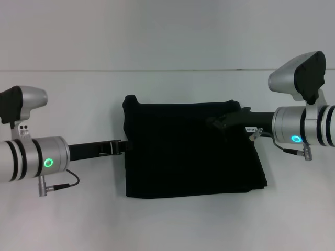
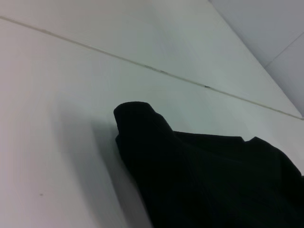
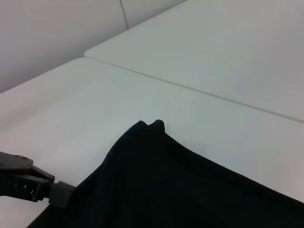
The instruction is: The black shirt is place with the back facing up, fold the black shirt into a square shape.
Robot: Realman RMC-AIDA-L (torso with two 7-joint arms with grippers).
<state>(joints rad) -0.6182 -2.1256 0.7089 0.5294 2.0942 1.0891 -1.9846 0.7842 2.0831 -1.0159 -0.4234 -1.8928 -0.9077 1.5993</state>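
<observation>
I've got the black shirt [image 1: 191, 149] lying on the white bench [image 1: 167, 219] between my two arms, already folded into a squat block, wider than it is deep. It's plain matte black, no print showing. The near edge runs fairly straight, the far edge too, and the far corner on my left side stands up in a small rounded bump [image 2: 135, 114]. The side toward my right arm slants outward toward the near corner, so the shape is not quite square. In the left wrist view the cloth looks thick and layered, with soft ridges across the top.

My left tool [image 1: 119, 147] is right at the shirt's left edge, about halfway along it, its black fingers [image 1: 107, 148] reaching in at a downward slant and meeting the cloth. I can see it from the right wrist camera too [image 3: 54, 194], its tip at the fabric edge. Whether it's clamped on the cloth or just touching it, I cannot tell.

My right tool [image 1: 222, 124] is over the shirt's far right part, black against black, lying on or just above the fabric. Its opening I cannot tell; the dark fingers merge into the cloth.
</observation>
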